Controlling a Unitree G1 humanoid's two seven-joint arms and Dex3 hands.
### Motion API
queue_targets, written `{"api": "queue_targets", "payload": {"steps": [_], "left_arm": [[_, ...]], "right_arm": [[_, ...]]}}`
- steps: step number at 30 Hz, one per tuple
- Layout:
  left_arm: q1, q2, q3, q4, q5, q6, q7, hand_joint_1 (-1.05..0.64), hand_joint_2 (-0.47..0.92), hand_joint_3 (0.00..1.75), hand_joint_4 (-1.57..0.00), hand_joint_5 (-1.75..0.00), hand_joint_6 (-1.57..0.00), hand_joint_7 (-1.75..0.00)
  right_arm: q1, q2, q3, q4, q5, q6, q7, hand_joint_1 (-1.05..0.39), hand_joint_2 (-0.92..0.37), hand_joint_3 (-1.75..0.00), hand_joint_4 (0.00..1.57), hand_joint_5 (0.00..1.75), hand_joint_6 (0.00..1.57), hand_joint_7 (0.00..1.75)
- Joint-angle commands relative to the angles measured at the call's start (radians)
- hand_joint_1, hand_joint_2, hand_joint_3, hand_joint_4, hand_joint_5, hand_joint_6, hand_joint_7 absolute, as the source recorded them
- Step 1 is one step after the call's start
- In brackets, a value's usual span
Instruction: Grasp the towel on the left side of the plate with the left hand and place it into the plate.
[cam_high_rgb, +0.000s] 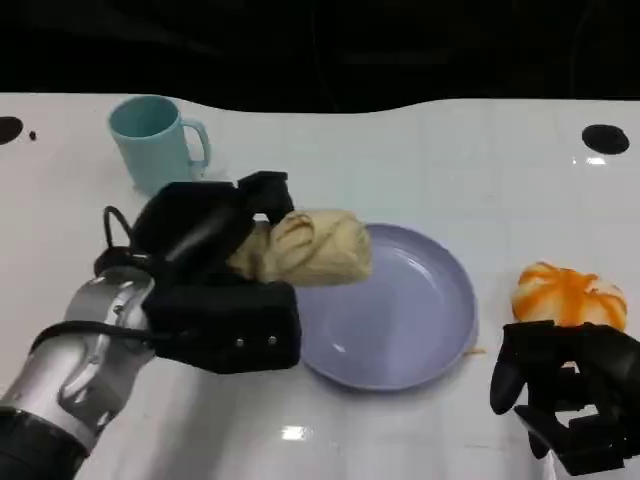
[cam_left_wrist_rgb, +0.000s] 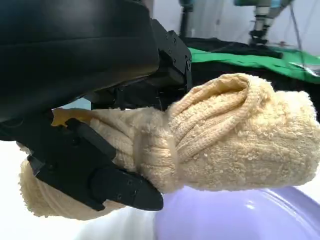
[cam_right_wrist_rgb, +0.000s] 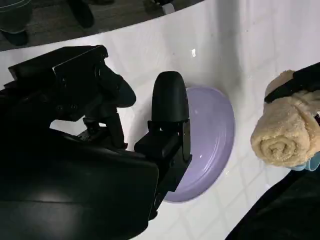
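My left hand (cam_high_rgb: 215, 275) grips a rolled beige towel (cam_high_rgb: 310, 248) and holds it above the left rim of the lilac plate (cam_high_rgb: 420, 320). In the left wrist view the black fingers (cam_left_wrist_rgb: 95, 175) wrap the towel (cam_left_wrist_rgb: 235, 135) with the plate (cam_left_wrist_rgb: 240, 220) just beneath it. The right wrist view shows the towel's rolled end (cam_right_wrist_rgb: 285, 135) held beyond the plate (cam_right_wrist_rgb: 210, 135). My right hand (cam_high_rgb: 570, 395) is held still above the table's lower right with nothing in it; its fingers (cam_right_wrist_rgb: 167, 105) are apart.
A light blue mug (cam_high_rgb: 155, 140) stands behind my left hand at the back left. An orange-and-white round object (cam_high_rgb: 570, 295) lies right of the plate, just behind my right hand. The white table (cam_high_rgb: 420, 160) stretches behind the plate.
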Motion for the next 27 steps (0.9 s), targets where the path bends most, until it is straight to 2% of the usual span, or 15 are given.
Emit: {"api": "queue_targets", "payload": {"steps": [1, 9, 10, 11, 12, 13, 14, 15, 17, 21, 22, 23, 27], "left_arm": [[-0.021, -0.042, -0.025, -0.015, 0.015, 0.028, -0.043, -0.21, 0.64, 0.67, -0.80, -1.75, -0.60, -1.75], [-0.073, -0.096, -0.059, 0.044, 0.008, 0.028, -0.111, -0.20, 0.66, 0.69, -0.80, -1.75, -0.56, -1.74], [-0.076, -0.103, -0.055, 0.055, -0.011, 0.021, -0.125, -0.20, 0.67, 0.70, -0.76, -1.75, -0.58, -1.65], [-0.078, -0.108, -0.050, 0.063, -0.028, 0.015, -0.137, -0.20, 0.70, 0.66, -0.69, -1.55, -0.65, -1.31], [-0.081, -0.110, -0.047, 0.071, -0.045, 0.004, -0.152, -0.21, 0.73, 0.61, -0.68, -1.42, -0.70, -1.10], [-0.084, -0.108, -0.048, 0.077, -0.055, -0.007, -0.166, -0.21, 0.77, 0.51, -0.65, -1.26, -0.71, -0.84], [-0.087, -0.104, -0.052, 0.082, -0.057, -0.021, -0.173, -0.22, 0.85, 0.33, -0.59, -1.19, -0.71, -0.51], [-0.093, -0.097, -0.060, 0.085, -0.051, -0.035, -0.183, -0.23, 0.88, 0.23, -0.56, -1.16, -0.70, -0.34], [-0.104, -0.082, -0.075, 0.086, -0.033, -0.049, -0.209, -0.37, 0.91, 0.11, -0.32, -0.68, -0.49, -0.08], [-0.121, -0.056, -0.100, 0.057, 0.009, -0.017, -0.294, -0.64, 0.92, 0.06, -0.05, -0.35, -0.21, -0.01], [-0.124, -0.053, -0.103, 0.048, 0.012, -0.007, -0.315, -0.66, 0.92, 0.05, -0.02, -0.31, -0.18, -0.01], [-0.125, -0.052, -0.104, 0.040, 0.014, 0.001, -0.330, -0.73, 0.92, 0.04, -0.01, -0.20, -0.12, 0.00], [-0.118, -0.045, -0.103, 0.014, 0.023, 0.007, -0.348, -0.81, 0.92, 0.02, 0.00, -0.07, -0.05, 0.00]], "right_arm": [[0.001, -0.011, -0.008, -0.019, 0.005, 0.024, -0.001, 0.08, -0.69, -0.95, 0.64, 1.71, 0.64, 1.45], [-0.005, -0.009, -0.003, -0.020, 0.004, 0.030, -0.002, 0.08, -0.69, -0.95, 0.65, 1.71, 0.64, 1.46], [-0.005, -0.006, -0.004, -0.019, 0.008, 0.033, -0.002, 0.08, -0.69, -0.95, 0.65, 1.71, 0.64, 1.46], [-0.005, -0.003, -0.005, -0.018, 0.010, 0.034, -0.003, 0.09, -0.69, -0.96, 0.65, 1.71, 0.64, 1.46], [-0.005, -0.003, -0.004, -0.018, 0.009, 0.031, -0.003, 0.09, -0.68, -0.96, 0.66, 1.71, 0.65, 1.46], [-0.006, -0.005, -0.003, -0.018, 0.007, 0.030, -0.003, 0.09, -0.68, -0.96, 0.66, 1.71, 0.65, 1.45], [-0.006, -0.007, -0.002, -0.019, 0.005, 0.029, -0.003, 0.08, -0.68, -0.97, 0.65, 1.71, 0.64, 1.45], [-0.007, -0.008, -0.002, -0.020, 0.005, 0.030, -0.002, 0.08, -0.68, -0.97, 0.65, 1.71, 0.64, 1.45], [-0.008, -0.009, -0.001, -0.023, 0.004, 0.031, -0.002, 0.08, -0.68, -0.98, 0.64, 1.71, 0.64, 1.45], [-0.002, -0.002, -0.007, -0.023, 0.007, 0.021, -0.008, 0.09, -0.67, -0.98, 0.65, 1.71, 0.64, 1.45], [-0.001, -0.003, -0.008, -0.028, 0.005, 0.024, -0.011, 0.09, -0.67, -0.98, 0.65, 1.71, 0.65, 1.46], [-0.001, -0.004, -0.008, -0.032, 0.004, 0.027, -0.013, 0.08, -0.68, -0.98, 0.65, 1.72, 0.65, 1.46], [-0.002, -0.006, -0.009, -0.029, 0.005, 0.021, -0.013, 0.09, -0.69, -0.97, 0.65, 1.72, 0.64, 1.47]]}}
